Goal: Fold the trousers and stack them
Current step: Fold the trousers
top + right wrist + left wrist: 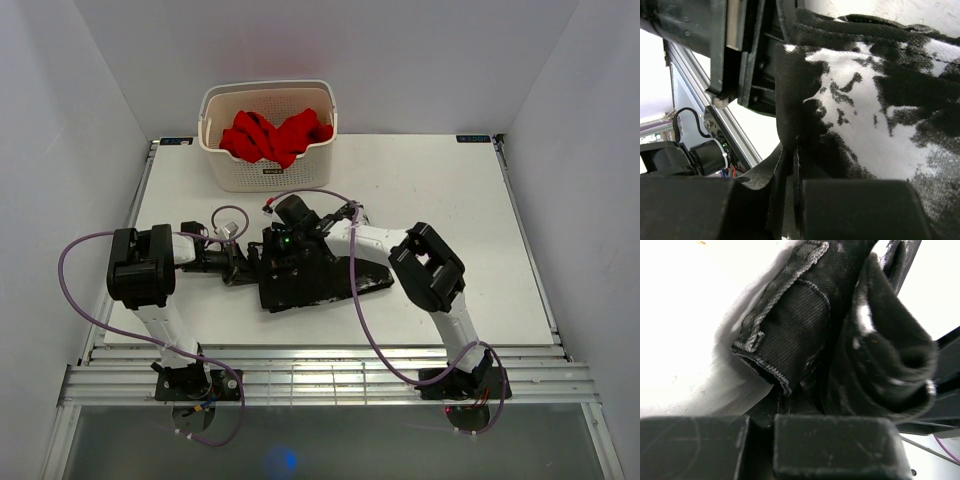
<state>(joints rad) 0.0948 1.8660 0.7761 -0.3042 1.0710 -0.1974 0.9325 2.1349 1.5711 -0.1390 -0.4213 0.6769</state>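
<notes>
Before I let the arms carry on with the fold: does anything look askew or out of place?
Nothing spilled or damaged. The trousers are a lumpy, lopsided bundle at mid-table, tapering to the right, with both the left gripper and right gripper shut on its left end. The red garment sits inside the basket.

The left hand (761, 426) pinches bunched black speckled trousers (790, 325).
</notes>
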